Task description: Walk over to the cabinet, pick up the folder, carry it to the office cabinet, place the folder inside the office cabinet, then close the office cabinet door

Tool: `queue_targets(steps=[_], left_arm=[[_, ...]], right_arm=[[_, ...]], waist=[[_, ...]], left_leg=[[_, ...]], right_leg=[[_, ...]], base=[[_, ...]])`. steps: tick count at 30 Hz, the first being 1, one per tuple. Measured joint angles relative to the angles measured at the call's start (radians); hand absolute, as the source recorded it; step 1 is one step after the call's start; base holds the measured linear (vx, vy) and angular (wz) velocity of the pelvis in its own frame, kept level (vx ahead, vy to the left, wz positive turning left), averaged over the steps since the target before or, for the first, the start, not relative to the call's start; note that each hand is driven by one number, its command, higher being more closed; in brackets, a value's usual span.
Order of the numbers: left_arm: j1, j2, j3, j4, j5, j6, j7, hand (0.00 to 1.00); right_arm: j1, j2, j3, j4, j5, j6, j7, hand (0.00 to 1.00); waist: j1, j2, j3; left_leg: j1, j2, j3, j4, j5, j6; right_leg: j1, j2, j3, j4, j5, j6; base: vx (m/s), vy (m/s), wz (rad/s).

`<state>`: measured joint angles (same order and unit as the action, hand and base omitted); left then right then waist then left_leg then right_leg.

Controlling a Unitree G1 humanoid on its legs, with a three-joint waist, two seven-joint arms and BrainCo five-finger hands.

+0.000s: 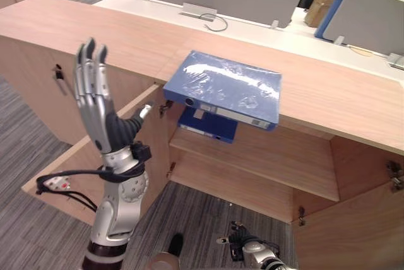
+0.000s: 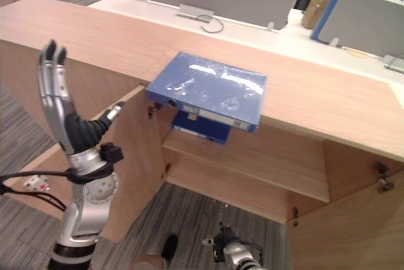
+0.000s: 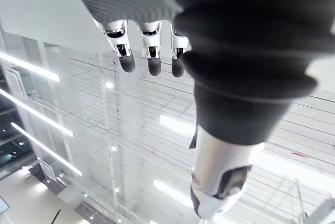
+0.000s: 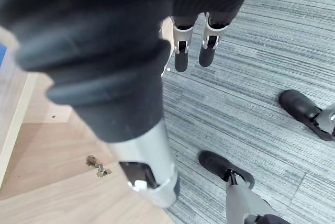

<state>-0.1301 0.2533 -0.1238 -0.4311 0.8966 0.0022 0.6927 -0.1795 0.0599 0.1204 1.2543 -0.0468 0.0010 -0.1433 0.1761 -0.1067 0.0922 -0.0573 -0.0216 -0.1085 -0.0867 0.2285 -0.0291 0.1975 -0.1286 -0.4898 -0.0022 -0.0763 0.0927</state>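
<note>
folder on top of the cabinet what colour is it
The folder is blue, best seen in the left eye view.

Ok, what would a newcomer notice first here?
The left hand stands out, raised upright with straight fingers in front of the open cabinet. Behind it a blue folder lies flat on the cabinet's top, its front edge jutting over the opening, with a second blue folder on the shelf just below. The right hand hangs low over the carpet.

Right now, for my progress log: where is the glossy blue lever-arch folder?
The glossy blue folder lies flat, centre view, on the wooden cabinet top, overhanging the open compartment, right of the raised left hand.
</note>
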Motion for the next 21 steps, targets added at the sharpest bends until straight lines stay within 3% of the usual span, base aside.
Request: queue_targets(steps=[10,21], left_arm=[[-0.094,0.051,-0.019,0.175,0.055,0.011,-0.098,0.0],[-0.102,0.071,-0.011,0.326,0.055,0.008,-0.168,0.0]], right_arm=[[0.023,-0.022,0.033,0.007,-0.055,0.0,0.027,0.0],[0.024,-0.024,0.039,-0.003,-0.077,0.0,0.054,0.0]], waist=[[-0.027,-0.001,-0.029],[-0.059,-0.001,-0.03]], left_leg=[[0.031,0.043,0.044,-0.005,-0.016,-0.024],[0.041,0.043,0.064,-0.006,-0.018,-0.021]], right_leg=[[0.004,0.032,0.057,-0.007,-0.006,-0.024],[0.003,0.028,0.081,-0.009,0.0,-0.022]], base=[[-0.01,-0.03,-0.17],[0.01,0.007,-0.06]])
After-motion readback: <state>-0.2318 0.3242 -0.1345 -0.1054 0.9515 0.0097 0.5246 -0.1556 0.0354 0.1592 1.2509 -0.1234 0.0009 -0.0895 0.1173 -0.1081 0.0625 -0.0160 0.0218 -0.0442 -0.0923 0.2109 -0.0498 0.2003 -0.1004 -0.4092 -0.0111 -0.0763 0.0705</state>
